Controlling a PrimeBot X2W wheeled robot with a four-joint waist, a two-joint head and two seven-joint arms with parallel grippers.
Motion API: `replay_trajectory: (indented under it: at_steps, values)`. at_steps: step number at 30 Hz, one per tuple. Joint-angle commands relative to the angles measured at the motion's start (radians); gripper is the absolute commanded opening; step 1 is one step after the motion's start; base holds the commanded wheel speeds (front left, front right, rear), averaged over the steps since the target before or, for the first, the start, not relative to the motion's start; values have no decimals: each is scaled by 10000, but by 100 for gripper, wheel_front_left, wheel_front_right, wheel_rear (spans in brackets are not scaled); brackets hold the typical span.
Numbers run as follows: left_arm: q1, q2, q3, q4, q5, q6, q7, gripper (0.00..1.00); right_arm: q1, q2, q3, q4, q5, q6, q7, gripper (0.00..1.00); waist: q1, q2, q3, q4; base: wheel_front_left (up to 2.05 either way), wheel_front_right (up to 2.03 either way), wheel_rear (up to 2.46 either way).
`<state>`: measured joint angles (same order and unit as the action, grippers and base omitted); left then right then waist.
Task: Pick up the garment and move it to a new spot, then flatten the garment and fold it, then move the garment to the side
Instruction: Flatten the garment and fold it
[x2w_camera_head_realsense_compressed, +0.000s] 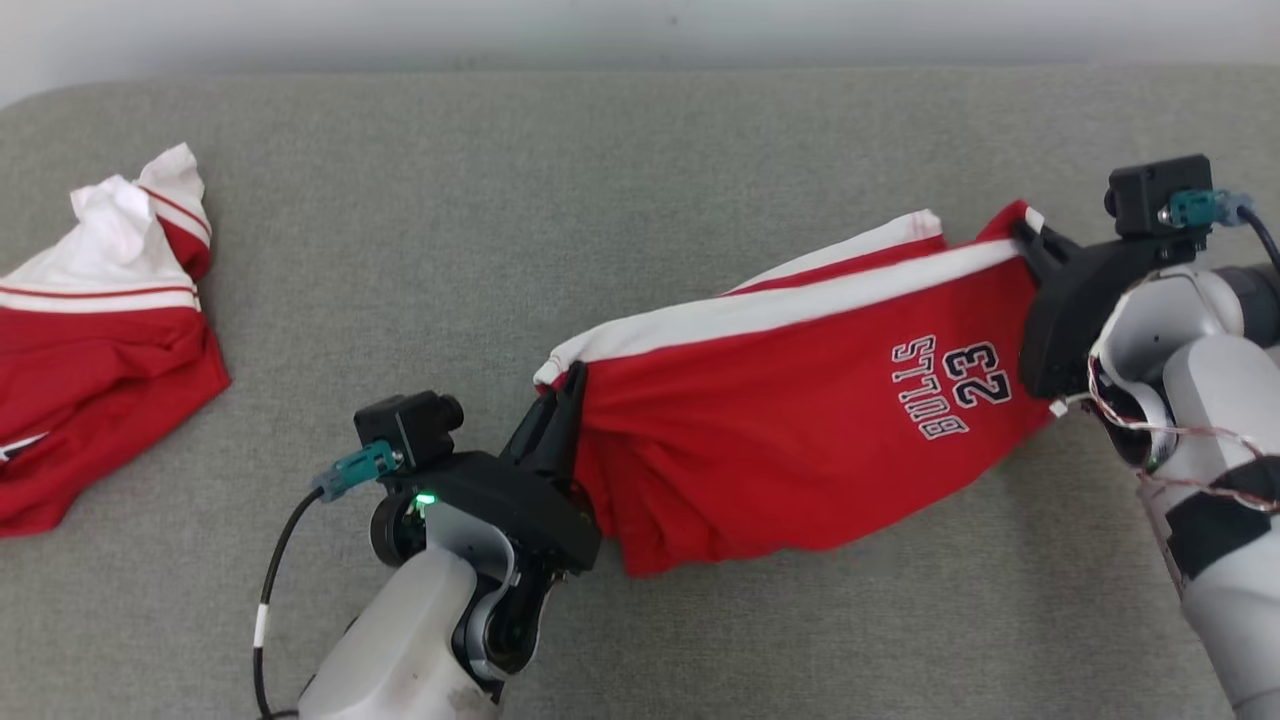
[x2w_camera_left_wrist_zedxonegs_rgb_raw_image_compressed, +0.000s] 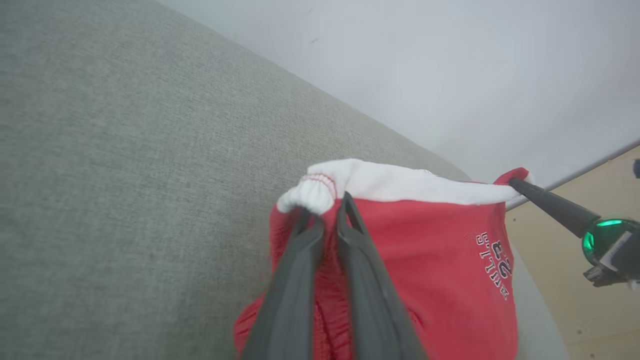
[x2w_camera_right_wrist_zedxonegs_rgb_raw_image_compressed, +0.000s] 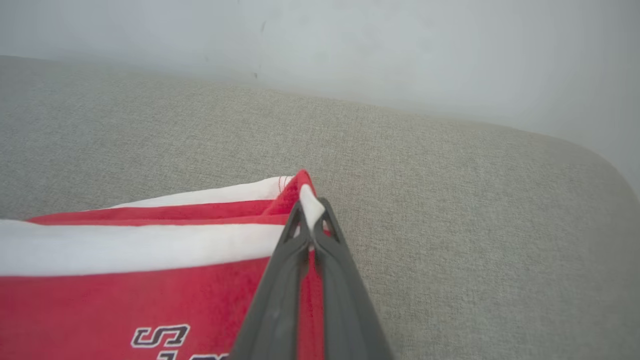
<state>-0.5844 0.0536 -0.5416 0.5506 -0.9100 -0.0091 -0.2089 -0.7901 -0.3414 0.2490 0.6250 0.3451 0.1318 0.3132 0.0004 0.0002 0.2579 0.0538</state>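
A red garment (x2w_camera_head_realsense_compressed: 800, 420) with a white band and "BULLS 23" print hangs stretched between my two grippers above the grey padded surface. My left gripper (x2w_camera_head_realsense_compressed: 568, 385) is shut on its white-banded left corner; the left wrist view shows that gripper (x2w_camera_left_wrist_zedxonegs_rgb_raw_image_compressed: 325, 210) pinching the bunched white waistband, with the garment (x2w_camera_left_wrist_zedxonegs_rgb_raw_image_compressed: 450, 250) red beyond it. My right gripper (x2w_camera_head_realsense_compressed: 1030, 235) is shut on the garment's right corner; in the right wrist view this gripper (x2w_camera_right_wrist_zedxonegs_rgb_raw_image_compressed: 310, 212) clamps the red and white cloth of the garment (x2w_camera_right_wrist_zedxonegs_rgb_raw_image_compressed: 125, 295). The lower red part sags toward the surface.
A second red and white garment (x2w_camera_head_realsense_compressed: 90, 340) lies crumpled at the surface's left edge. The grey padded surface (x2w_camera_head_realsense_compressed: 600, 200) stretches wide behind and between the arms, ending at a pale wall (x2w_camera_head_realsense_compressed: 640, 30). Wood-coloured floor (x2w_camera_left_wrist_zedxonegs_rgb_raw_image_compressed: 590, 310) shows past the right end.
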Motion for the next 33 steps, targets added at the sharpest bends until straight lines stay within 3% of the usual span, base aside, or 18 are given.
replay_trajectory:
  at_steps: [1,7,8,9,10,14,19,23,27,33]
  values:
    - [-230,-6,-44,80,-33,-15,-89,0,-249,32,27,171,-81,-22,-179,0,-4,-2,470,392,0,0,0]
    - [-834,-26,-523,248,-700,62,-385,0,-1230,222,253,1503,-282,-23,-1027,0,-4,-2,763,587,0,0,0]
    - [-911,-24,-627,264,-809,80,-416,28,-1357,275,228,1728,-253,-23,-1118,0,-4,-2,782,608,0,0,0]
    - [-974,-20,-728,283,-897,109,-457,100,-1470,352,217,1926,-200,-23,-1233,16,-4,-2,790,624,0,0,0]
    - [-1020,-27,-803,296,-977,150,-481,100,-1539,425,244,2132,-129,-23,-1224,100,-4,-2,784,636,0,0,0]
    - [-1018,-21,-823,347,-960,305,-562,100,-1749,567,394,2670,174,-23,-1508,100,-4,-2,589,651,0,0,0]
    - [-136,-14,595,-351,819,677,-555,100,-1653,624,482,3047,920,-23,-1222,100,-4,-2,66,633,0,0,0]
    - [1010,-1,1405,-920,2161,474,-555,100,-1289,388,747,3116,1533,-23,-715,100,-4,-2,-386,653,0,0,0]
    - [1659,-16,1569,-792,2583,124,-556,100,-843,219,962,3149,2057,-23,-376,100,-4,-2,-754,745,0,0,0]
    - [2266,-21,1695,-1147,3475,-1,-557,100,-487,146,946,3297,2613,-23,-58,100,-4,-2,-1067,985,0,0,0]
